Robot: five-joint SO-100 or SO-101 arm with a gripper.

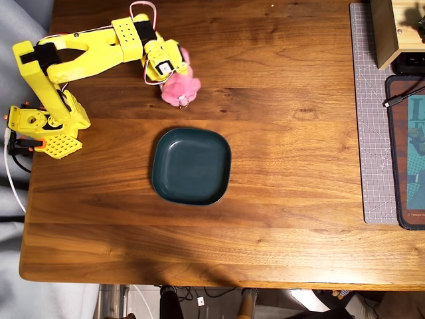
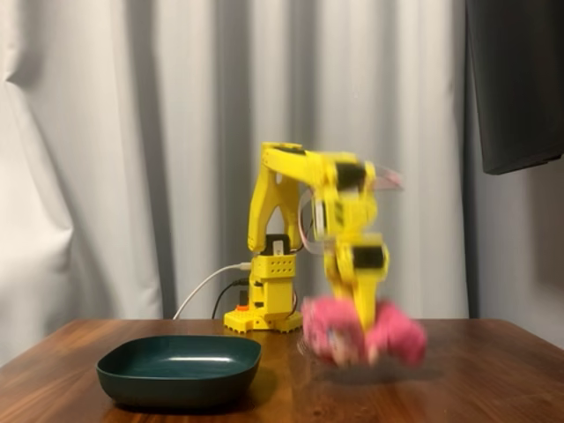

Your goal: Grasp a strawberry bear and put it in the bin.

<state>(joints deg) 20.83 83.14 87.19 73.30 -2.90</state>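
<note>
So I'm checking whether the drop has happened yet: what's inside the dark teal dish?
Nothing: the shallow dark teal dish shows only its bare floor from overhead. The fluffy pink plush bear is apart from it, in the yellow gripper. The dish's underside is hidden.

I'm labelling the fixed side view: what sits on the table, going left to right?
Dark teal bin → yellow arm base → pink strawberry bear, blurred, clamped in the gripper just above the table.

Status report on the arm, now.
Gripper shut on the strawberry bear, bear lifted just clear of the table. Bin empty, off to the side. Nothing in the way.
</note>
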